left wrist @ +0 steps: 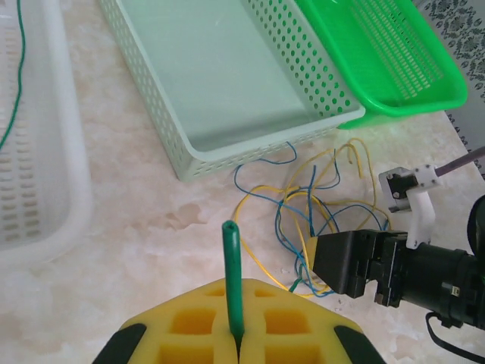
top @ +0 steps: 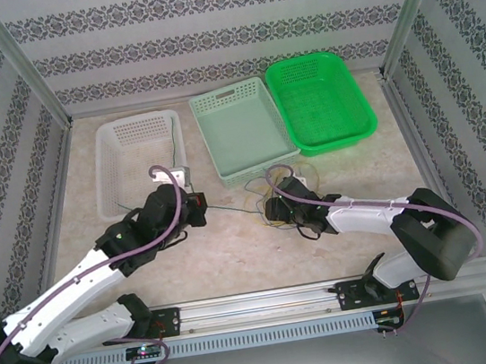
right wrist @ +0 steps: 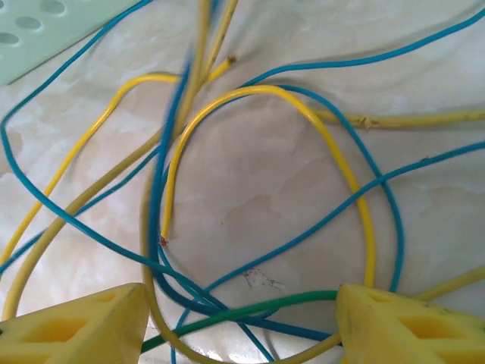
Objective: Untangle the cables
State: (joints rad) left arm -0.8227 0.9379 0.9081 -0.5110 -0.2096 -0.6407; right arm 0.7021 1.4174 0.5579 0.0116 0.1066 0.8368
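The marbled worktop point(top: 235, 255) carries three baskets along its far side: a white basket point(top: 103, 179) on the left, a pale green basket point(top: 245, 132) in the middle and a bright green basket point(top: 318, 103) on the right. The left arm point(top: 68, 292) and right arm point(top: 365, 214) reach inward. The cables point(left wrist: 318, 205), blue and yellow, lie tangled just near of the pale green basket. The right jaws stand apart, low over the tangle. The left jaws are together, clamped on a green cable point(left wrist: 231, 280) that sticks up between them.
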